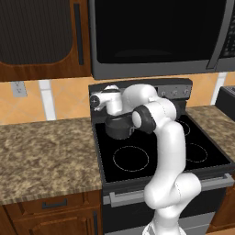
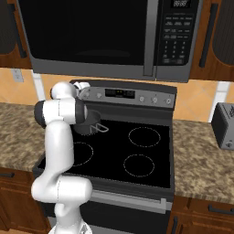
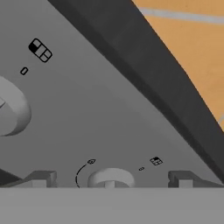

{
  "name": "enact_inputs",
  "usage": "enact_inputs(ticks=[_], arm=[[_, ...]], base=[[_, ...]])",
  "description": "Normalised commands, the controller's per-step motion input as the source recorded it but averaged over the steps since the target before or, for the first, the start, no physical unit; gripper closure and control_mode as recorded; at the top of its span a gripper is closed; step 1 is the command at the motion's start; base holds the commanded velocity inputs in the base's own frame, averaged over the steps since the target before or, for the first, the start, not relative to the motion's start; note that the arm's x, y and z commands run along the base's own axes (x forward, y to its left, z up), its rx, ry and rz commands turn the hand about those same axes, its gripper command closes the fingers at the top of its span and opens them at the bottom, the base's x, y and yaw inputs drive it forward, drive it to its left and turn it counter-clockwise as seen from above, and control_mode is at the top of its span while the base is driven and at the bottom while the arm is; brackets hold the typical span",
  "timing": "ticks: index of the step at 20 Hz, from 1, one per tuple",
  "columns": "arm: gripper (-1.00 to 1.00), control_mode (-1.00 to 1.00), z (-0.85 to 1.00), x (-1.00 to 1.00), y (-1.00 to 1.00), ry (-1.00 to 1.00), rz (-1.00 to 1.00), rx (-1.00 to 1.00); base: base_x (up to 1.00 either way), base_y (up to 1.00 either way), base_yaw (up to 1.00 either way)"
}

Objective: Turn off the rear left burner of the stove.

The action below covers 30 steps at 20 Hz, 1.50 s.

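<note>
The stove is a dark grey range with a black glass top and white ring marks. A small dark grey saucepan stands on its rear left zone and hides the rear left burner. My gripper is up against the left end of the raised back panel. In the hand view it is open, with a small silver knob midway between the fingertips and clear gaps on both sides. A second knob sits to the left.
A big black microwave hangs low over the stove. Three more knobs line the panel's right end. Granite counters flank the range, and a toaster stands on the right counter.
</note>
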Motion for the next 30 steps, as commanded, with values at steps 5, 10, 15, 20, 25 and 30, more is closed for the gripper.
enact_inputs(ticks=[5, 10, 15, 20, 25, 30], arm=[[-1.00, -1.00, -0.33, 0.23, 0.00, -0.04, 0.03, 0.00], [1.00, -1.00, -0.26, 0.15, -0.06, -0.03, 0.04, 0.00], [1.00, -1.00, -0.17, 0.19, -0.01, -0.03, 0.02, 0.00], [1.00, -1.00, -0.13, 0.11, -0.10, -0.05, 0.02, 0.02], [1.00, -1.00, -0.01, 0.00, -0.30, -0.01, 0.00, 0.03], [1.00, -1.00, 0.00, 0.14, -0.42, 0.10, 0.00, 0.04]], base=[[0.00, 0.00, 0.00], [0.00, 0.00, 0.00], [0.00, 0.00, 0.00], [0.00, 0.00, 0.00], [0.00, 0.00, 0.00], [0.00, 0.00, 0.00]])
